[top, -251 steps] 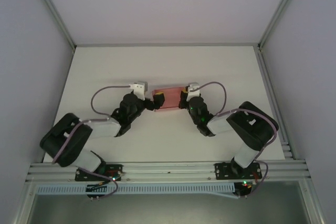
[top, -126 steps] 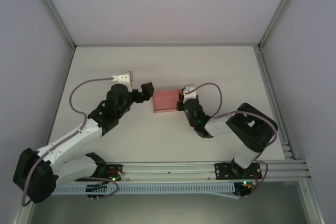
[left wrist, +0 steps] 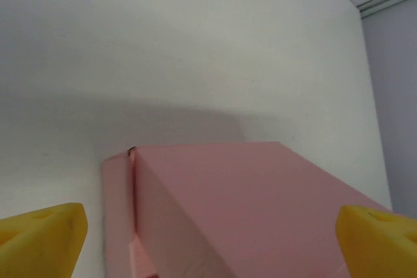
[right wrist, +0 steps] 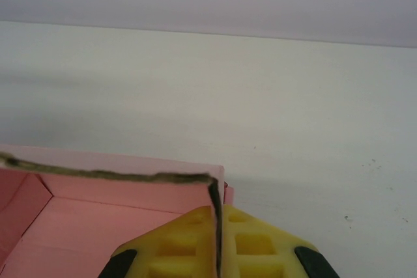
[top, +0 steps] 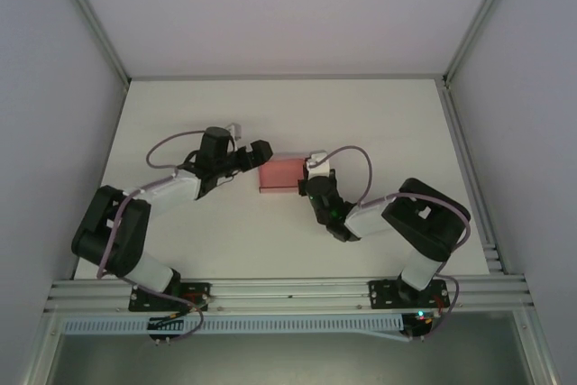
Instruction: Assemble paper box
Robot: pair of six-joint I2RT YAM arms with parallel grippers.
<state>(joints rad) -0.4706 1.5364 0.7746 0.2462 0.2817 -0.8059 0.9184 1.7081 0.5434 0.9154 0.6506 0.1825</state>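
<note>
Right tool (right wrist: 216,232) pinches the paper box (left wrist: 260,206) wall; left tool (left wrist: 208,239) gapes astride it. If I close hard, the card may crush.

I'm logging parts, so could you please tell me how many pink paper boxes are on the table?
1. The paper box lies near the middle of the table, one wall clamped in the right pincer. Some table is covered, so another might be hidden.
</note>
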